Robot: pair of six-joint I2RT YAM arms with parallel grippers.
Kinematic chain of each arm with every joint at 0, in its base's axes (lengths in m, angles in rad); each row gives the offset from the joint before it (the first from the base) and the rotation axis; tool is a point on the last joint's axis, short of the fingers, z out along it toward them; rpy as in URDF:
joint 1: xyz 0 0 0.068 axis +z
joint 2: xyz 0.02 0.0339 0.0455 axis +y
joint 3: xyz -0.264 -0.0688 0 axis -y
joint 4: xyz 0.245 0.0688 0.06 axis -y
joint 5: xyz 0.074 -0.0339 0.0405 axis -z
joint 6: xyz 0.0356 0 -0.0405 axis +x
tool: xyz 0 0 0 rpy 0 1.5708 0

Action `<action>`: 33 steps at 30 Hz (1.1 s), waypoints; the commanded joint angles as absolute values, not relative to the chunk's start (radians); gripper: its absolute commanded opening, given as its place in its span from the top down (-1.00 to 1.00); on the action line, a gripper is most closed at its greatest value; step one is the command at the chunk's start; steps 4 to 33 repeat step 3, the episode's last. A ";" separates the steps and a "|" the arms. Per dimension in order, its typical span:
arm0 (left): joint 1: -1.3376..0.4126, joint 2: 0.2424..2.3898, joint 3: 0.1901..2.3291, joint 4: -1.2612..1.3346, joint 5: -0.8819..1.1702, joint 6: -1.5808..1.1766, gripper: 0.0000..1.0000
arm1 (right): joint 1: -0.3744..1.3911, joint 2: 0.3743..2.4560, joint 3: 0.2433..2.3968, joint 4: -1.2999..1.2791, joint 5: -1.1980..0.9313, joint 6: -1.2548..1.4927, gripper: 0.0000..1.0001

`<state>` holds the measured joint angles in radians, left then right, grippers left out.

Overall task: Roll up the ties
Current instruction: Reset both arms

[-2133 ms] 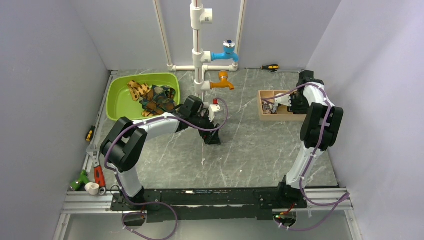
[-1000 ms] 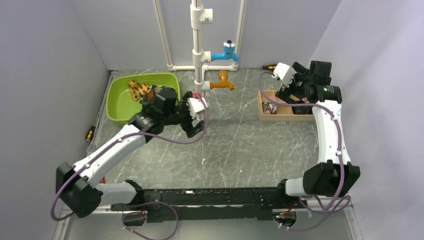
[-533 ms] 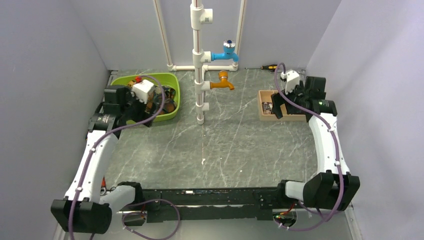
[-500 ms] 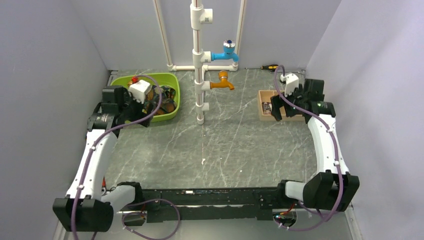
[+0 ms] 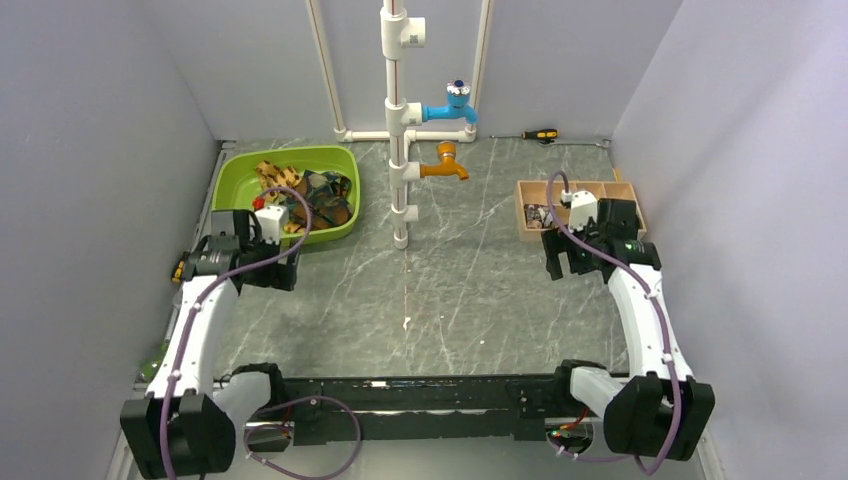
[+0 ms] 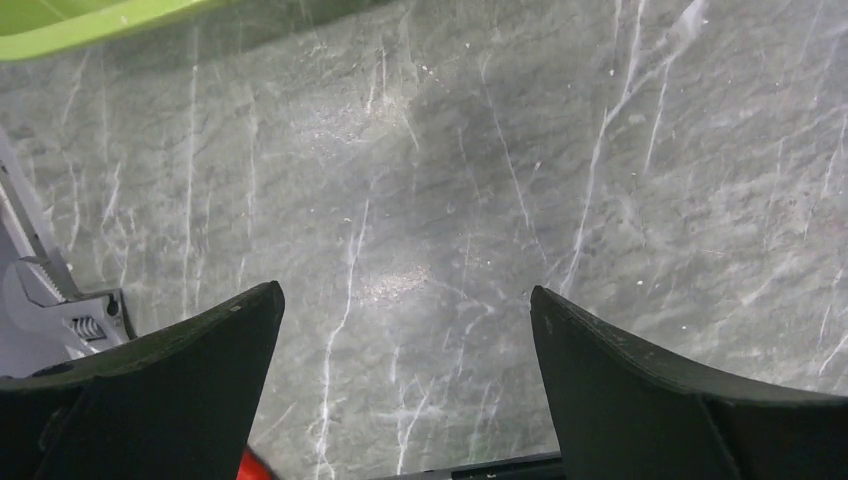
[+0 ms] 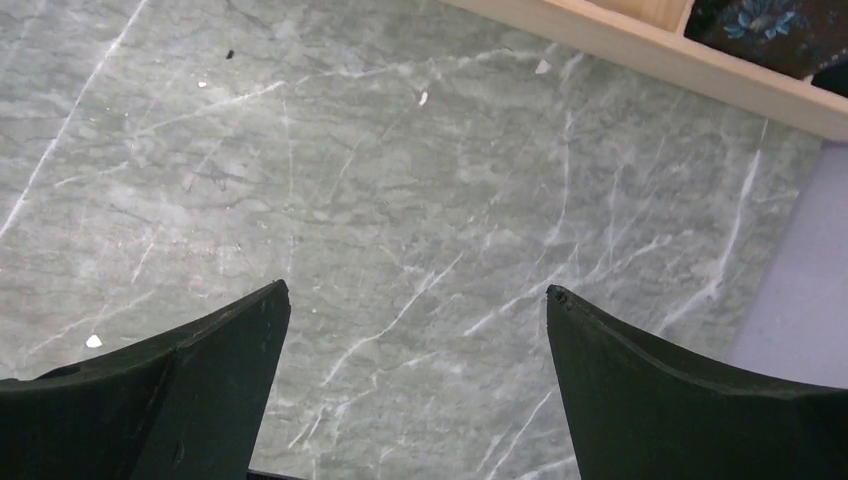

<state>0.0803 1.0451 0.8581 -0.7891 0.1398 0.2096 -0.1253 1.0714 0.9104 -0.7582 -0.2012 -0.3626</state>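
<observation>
Nearest the bases, the left end effector (image 6: 405, 300) and right end effector (image 7: 415, 290) hover over the marble worktop (image 5: 470, 300), fingers apart, gripping nothing. Farther back, the ties (image 5: 305, 200) lie heaped in a green tub (image 5: 228, 195), probably awaiting pickup.

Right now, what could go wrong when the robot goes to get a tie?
The ties lie heaped together in the tub, so the open left hand might lift several at once. That hand is close to the tub's near rim and could knock it. The orange tap sticks out near the tub, so a dangling tie might snag there.
</observation>
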 commanded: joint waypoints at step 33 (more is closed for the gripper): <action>0.082 0.918 0.840 -0.771 0.100 0.181 -0.99 | -0.129 1.016 0.925 -0.746 -0.144 -0.324 -0.99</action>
